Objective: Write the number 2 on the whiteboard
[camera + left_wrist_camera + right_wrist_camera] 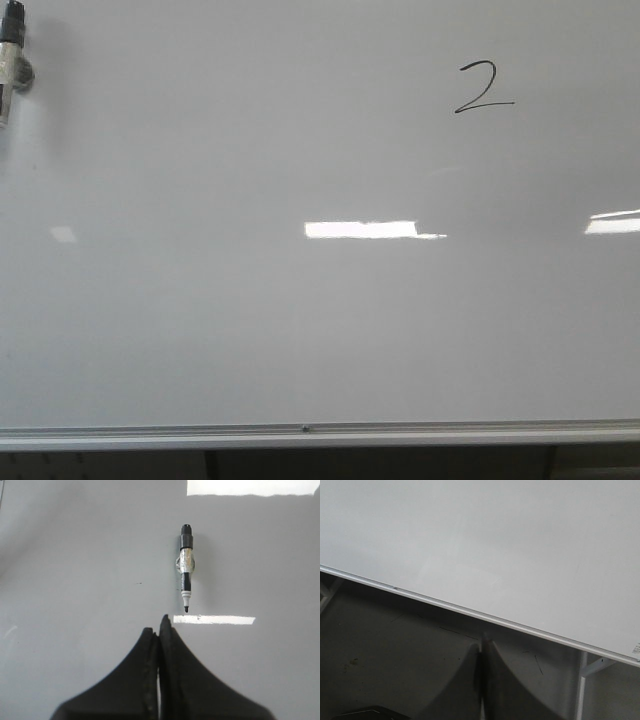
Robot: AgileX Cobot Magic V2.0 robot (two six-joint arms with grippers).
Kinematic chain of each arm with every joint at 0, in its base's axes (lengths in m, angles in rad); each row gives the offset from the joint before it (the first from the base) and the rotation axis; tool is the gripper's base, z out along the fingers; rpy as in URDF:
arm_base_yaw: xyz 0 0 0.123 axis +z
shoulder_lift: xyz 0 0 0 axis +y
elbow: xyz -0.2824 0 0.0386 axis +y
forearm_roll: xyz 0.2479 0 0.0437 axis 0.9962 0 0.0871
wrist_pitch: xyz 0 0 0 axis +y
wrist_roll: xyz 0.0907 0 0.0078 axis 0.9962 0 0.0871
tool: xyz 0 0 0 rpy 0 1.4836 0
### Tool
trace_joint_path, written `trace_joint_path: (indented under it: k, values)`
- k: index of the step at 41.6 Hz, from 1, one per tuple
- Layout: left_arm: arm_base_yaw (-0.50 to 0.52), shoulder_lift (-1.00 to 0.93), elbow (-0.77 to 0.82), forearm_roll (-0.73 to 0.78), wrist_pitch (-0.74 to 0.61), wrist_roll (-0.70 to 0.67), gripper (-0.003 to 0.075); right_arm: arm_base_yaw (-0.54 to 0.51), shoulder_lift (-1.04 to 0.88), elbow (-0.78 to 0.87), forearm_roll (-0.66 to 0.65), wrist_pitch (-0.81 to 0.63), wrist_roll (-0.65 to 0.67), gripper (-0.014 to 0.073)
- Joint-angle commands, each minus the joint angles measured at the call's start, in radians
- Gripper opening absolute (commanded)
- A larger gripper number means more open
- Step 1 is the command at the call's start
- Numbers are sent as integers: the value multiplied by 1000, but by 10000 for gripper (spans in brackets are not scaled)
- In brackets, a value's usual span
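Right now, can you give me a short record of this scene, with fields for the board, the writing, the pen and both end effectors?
board: whiteboard, glossy, silver edge strip along its near side
writing: number 2, black, toward the far right of the board
pen: marker lying on the board at the far left, uncapped tip, not held
left end effector: shut, empty, over the board, apart from the marker
right end effector: shut, empty, off the board beyond its edge strip
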Motion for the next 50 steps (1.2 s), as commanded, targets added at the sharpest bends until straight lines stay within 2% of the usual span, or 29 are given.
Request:
trace_joint_path:
  k: [1, 14, 24, 50]
  values:
    - [-6, -30, 35, -4, -77, 3, -20, -5, 10, -18, -17, -59, -6, -69]
    - [-9, -30, 35, 8, -74, -29, -20, -5, 10, -18, -17, -59, -6, -69]
    - [-51, -30, 35, 15, -72, -29, -20, -5, 10, -18, -17, -59, -6, -69]
    - [-29, -30, 35, 33, -72, -29, -20, -5, 10, -18, -17, -59, -6, -69]
